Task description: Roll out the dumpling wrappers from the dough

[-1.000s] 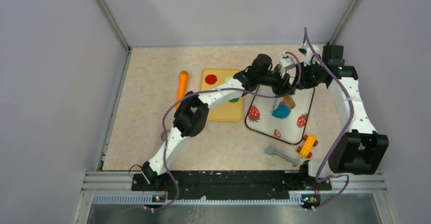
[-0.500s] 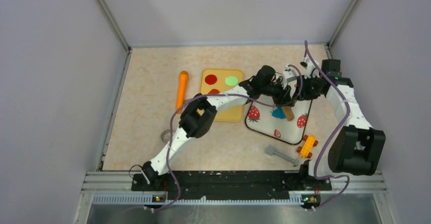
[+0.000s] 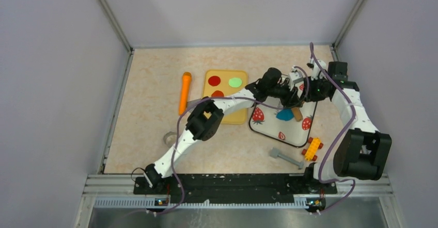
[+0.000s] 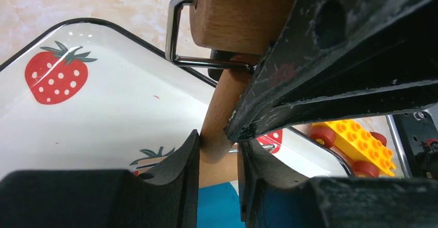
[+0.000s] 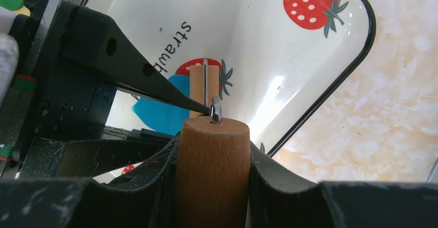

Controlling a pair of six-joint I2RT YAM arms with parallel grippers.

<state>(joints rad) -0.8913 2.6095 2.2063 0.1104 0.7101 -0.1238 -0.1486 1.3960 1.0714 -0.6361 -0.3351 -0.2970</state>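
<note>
— From above, what have the hands got?
— The left gripper and right gripper meet over the tray, both on the roller. The dough, one blue patch, lies mid-tray just beside the roller's end.
— Any room?
— The board sits just beside the tray's left rim, with bare table further left. It carries two red discs and two green discs. The tray shows several strawberries. One toy car sits near the arms.
— Left wrist?
— The left fingers are drawn partway in, pinching the roller's thin handle. Dough shows below them, and the car sits past the black rim.
— Right wrist?
— The right fingers sit snug on both sides of the thick wooden barrel. The dough lies ahead on the tray, whose rim curves off right with table beyond.
</note>
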